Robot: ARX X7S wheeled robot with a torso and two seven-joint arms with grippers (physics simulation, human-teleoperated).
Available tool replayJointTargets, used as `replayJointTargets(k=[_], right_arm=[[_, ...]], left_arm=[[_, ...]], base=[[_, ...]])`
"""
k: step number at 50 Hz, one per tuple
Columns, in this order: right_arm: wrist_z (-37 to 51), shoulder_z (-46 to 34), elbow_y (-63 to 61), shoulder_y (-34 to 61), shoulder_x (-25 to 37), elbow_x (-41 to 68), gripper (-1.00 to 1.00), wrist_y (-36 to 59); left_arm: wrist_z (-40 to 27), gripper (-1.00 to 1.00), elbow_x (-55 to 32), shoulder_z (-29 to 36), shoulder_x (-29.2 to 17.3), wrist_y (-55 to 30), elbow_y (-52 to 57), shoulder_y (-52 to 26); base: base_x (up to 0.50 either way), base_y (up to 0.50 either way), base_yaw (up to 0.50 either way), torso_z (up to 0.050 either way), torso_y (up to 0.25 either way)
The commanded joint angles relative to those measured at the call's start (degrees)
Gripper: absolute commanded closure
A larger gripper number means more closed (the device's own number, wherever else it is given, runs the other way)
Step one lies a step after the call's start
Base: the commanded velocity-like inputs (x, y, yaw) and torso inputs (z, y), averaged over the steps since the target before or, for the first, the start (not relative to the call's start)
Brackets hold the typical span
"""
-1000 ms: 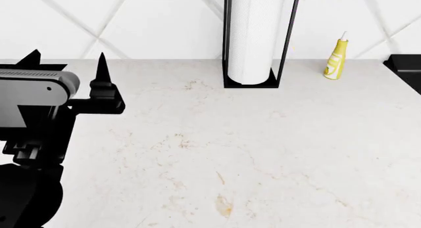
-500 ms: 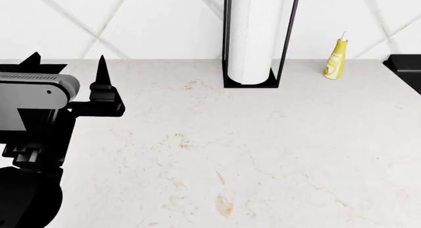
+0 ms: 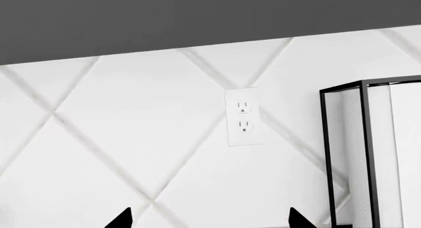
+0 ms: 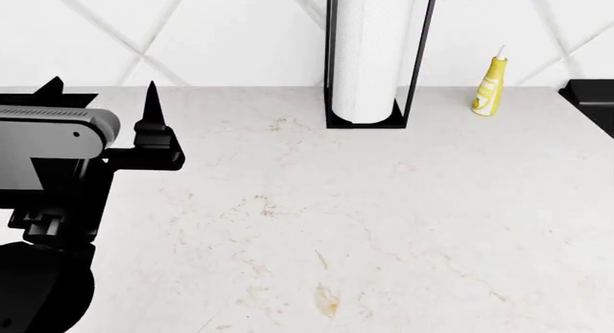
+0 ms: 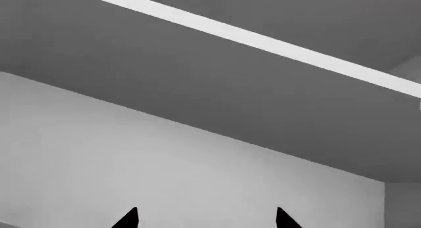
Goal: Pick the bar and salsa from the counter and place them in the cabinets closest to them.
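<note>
Counter (image 4: 384, 225): broad white marble-look top, faint tan veining, running level back to the diamond-tiled wall. The bar and the salsa show in none of the views; their look and place cannot be told.

tabletop (image 4: 384, 218) white marble-look with faint tan veining, smooth matt, paper towel roll (image 4: 369, 52) soft textured white paper, its holder (image 4: 331, 60) thin black metal frame, squeeze bottle (image 4: 490, 88) glossy pale yellow plastic, backsplash (image 3: 131, 129) smooth white diamond tile, left gripper (image 4: 101, 110) matt black fingers

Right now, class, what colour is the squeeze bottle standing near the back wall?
Pale yellow; the squeeze bottle shows best in the head view.
</note>
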Motion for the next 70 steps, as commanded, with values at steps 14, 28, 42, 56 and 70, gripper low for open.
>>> replayJointTargets(k=[14, 28, 42, 56, 70], right_arm=[[-4.57, -1.63, -96.57, -23.88, 3.8, -1.1, -1.0, 67.85], [-64.65, -2.47, -104.33, -45.16, -3.88, -74.33, -1.0, 67.87], [-30.66, 3.11, -120.7, -67.15, -3.88, -44.22, -1.0, 67.86], [-5.88, 10.03, -123.83, -85.41, -3.86, -17.47, -1.0, 57.53], [2.39, 13.9, -121.33, -100.83, -3.4, -6.13, -1.0, 41.9]], left_arm=[[-0.68, -1.0, -0.61, -0.2, -0.74, -0.39, 0.61, 0.28], [-0.89, -1.0, -0.75, 0.23, -0.83, 0.08, 0.42, 0.62], [-1.8, -1.0, -1.88, -1.24, -0.89, -0.76, 2.84, 2.07], [-2.6, -1.0, -1.54, -0.97, -0.73, 0.05, 3.0, 3.09], [-2.84, -1.0, -2.01, -1.33, -0.92, 0.39, 3.39, 3.57]], base=[[0.0, 0.0, 0.0, 0.0, 0.0], [0.0, 0.0, 0.0, 0.0, 0.0], [0.0, 0.0, 0.0, 0.0, 0.0], [-0.37, 0.06, 0.0, 0.0, 0.0], [-0.32, 0.33, 0.0, 0.0, 0.0]])
